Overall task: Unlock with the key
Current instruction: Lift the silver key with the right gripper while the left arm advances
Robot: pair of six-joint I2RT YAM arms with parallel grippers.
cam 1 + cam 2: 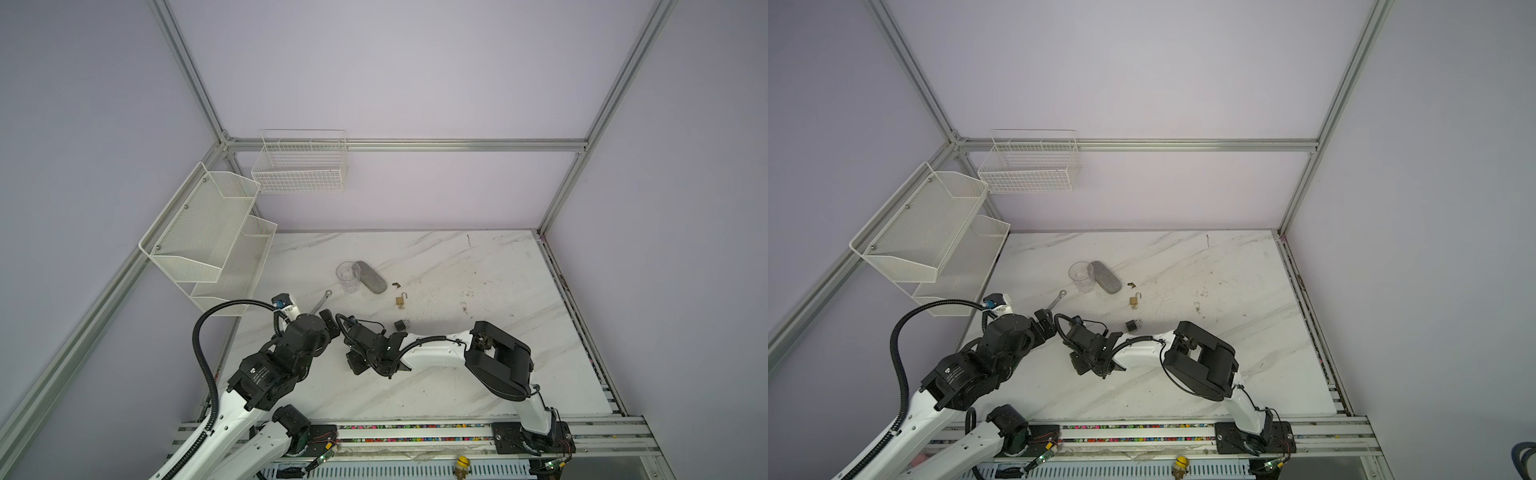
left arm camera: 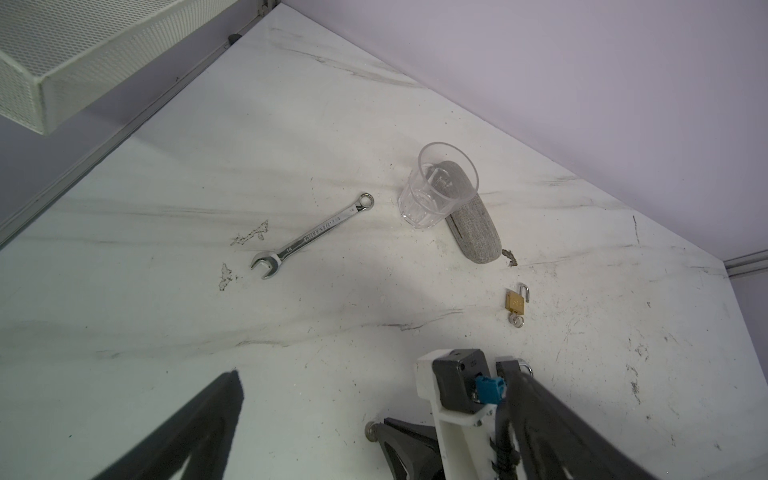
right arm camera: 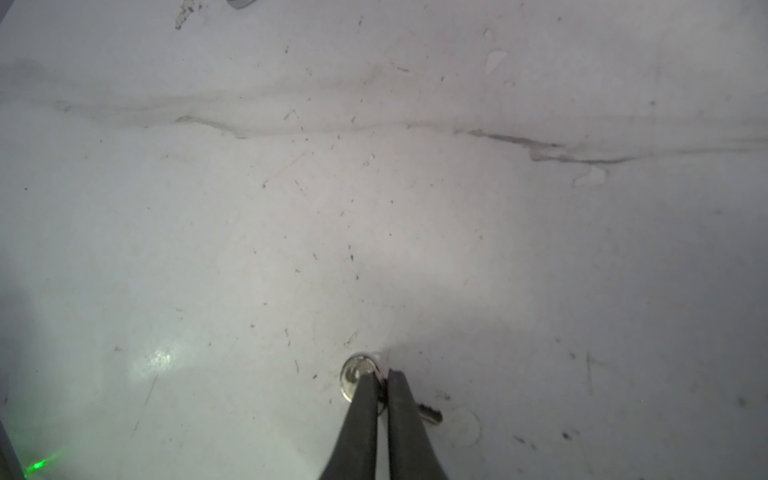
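Note:
A small silver key (image 3: 358, 375) lies flat on the marble table (image 3: 374, 208). My right gripper (image 3: 382, 376) is shut on it. The round head shows beside one finger and the blade (image 3: 430, 415) sticks out past the other. In the left wrist view the same key head (image 2: 370, 432) peeks out by a right finger (image 2: 401, 442). A black padlock (image 1: 401, 324) lies just beyond the right wrist (image 1: 374, 345). A brass padlock (image 1: 400, 301) lies farther back, its shackle swung open. My left gripper (image 2: 370, 372) hovers open and empty, close to the left of the right wrist.
A wrench (image 1: 322, 302), a clear glass (image 1: 348, 276) and a grey fabric case (image 1: 371, 277) lie behind the grippers. A small dark scrap (image 1: 395, 285) sits near the case. Mesh shelves (image 1: 208, 241) and a wire basket (image 1: 299, 166) hang on the left and back walls.

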